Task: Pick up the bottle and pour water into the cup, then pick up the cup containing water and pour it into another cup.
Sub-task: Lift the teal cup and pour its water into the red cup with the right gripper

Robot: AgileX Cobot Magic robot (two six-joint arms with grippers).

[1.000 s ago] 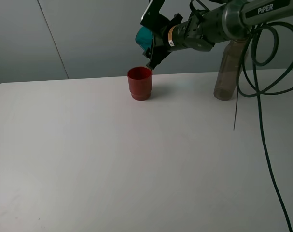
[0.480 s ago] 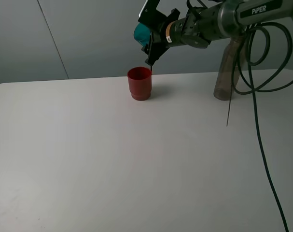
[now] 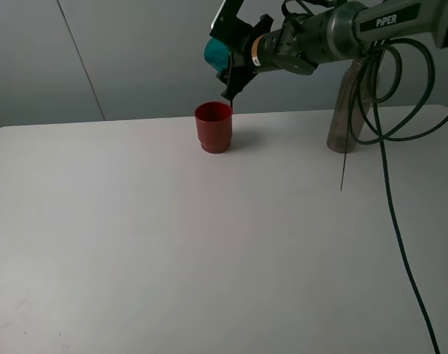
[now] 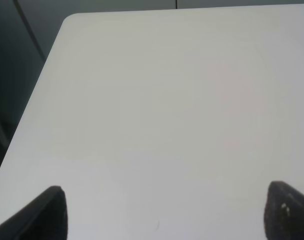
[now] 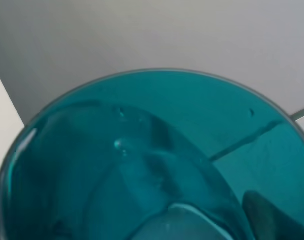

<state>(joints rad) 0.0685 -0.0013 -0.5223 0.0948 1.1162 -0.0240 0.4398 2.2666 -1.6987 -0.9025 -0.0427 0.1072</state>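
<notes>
The teal cup (image 3: 215, 51) hangs tipped on its side above the red cup (image 3: 213, 127), with my right gripper (image 3: 228, 65) shut on it. One dark fingertip reaches down close to the red cup's far rim. In the right wrist view the teal cup (image 5: 141, 160) fills the picture, with droplets on its wall. The smoky bottle (image 3: 347, 110) stands upright at the back right, partly behind the right arm. My left gripper (image 4: 167, 215) is open over bare table, its fingertips (image 4: 46, 215) wide apart.
The white table (image 3: 172, 243) has its back edge just behind the red cup and bottle. A black cable (image 3: 390, 192) loops down from the right arm over the table's right side. A grey wall stands behind.
The right gripper has risen a little and shifted left with the teal cup, above the red cup. The hanging cable has swung left. The red cup and bottle have not moved.
</notes>
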